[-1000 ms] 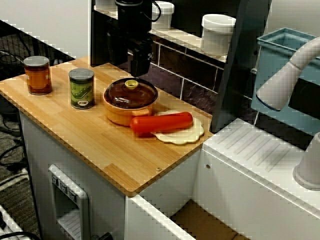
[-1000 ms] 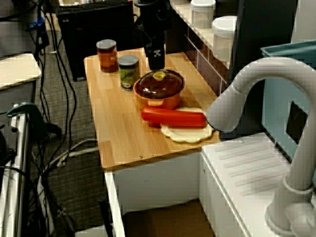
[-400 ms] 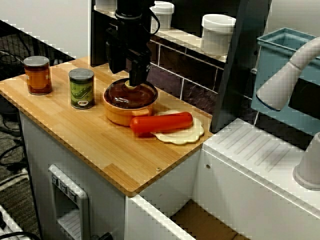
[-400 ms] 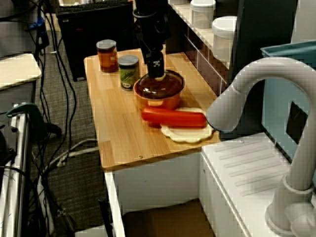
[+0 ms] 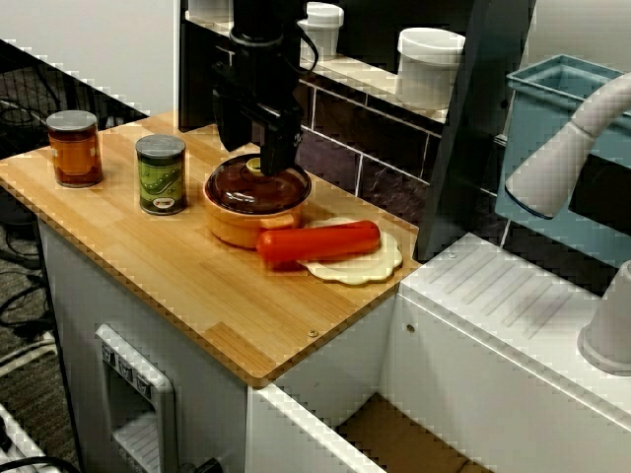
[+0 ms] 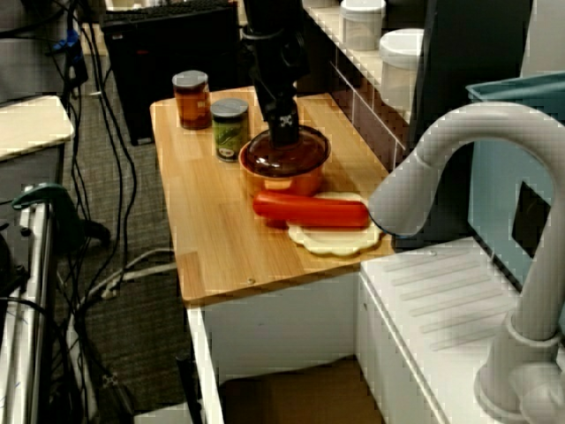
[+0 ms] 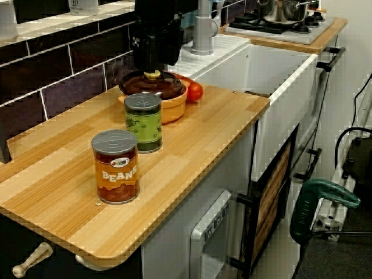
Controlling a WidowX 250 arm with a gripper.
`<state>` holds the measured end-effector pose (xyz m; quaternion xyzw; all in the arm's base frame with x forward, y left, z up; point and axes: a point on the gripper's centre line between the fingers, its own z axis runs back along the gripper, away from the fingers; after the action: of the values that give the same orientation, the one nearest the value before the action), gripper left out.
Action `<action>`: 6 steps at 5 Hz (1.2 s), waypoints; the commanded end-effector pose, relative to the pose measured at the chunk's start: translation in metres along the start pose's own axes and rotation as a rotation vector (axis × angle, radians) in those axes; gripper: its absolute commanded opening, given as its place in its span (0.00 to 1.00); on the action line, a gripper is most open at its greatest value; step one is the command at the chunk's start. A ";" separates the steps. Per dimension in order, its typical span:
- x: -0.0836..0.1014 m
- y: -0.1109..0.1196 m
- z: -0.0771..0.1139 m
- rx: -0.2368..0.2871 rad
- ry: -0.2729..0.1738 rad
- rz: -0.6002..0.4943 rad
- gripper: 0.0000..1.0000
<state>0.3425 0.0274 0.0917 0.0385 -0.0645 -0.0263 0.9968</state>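
Dropped since a second ago, the gripper [image 5: 258, 163] now sits low over the brown lid [image 5: 246, 189] of the orange pot [image 5: 232, 227], its fingers [image 5: 278, 148] down around the yellow knob [image 5: 253, 166]; whether they pinch it I cannot tell. In the view facing the tiled wall, the pot stands mid-way along the wooden counter [image 5: 187, 286], a green can [image 5: 161, 174] at its 9 o'clock, an orange can [image 5: 74, 148] farther that way, and a red carrot [image 5: 317, 241] on a cream plate [image 5: 370, 264] just beside it at 4 o'clock.
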 end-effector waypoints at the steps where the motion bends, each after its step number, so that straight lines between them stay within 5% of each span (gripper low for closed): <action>1: 0.011 0.007 0.004 0.012 -0.035 -0.022 1.00; 2: 0.010 0.008 0.001 0.015 -0.028 -0.020 1.00; 3: 0.008 0.007 0.002 0.031 -0.032 -0.029 0.00; 6: 0.000 0.009 0.013 0.023 -0.036 -0.023 0.00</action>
<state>0.3345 0.0290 0.0822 0.0424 -0.0462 -0.0395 0.9972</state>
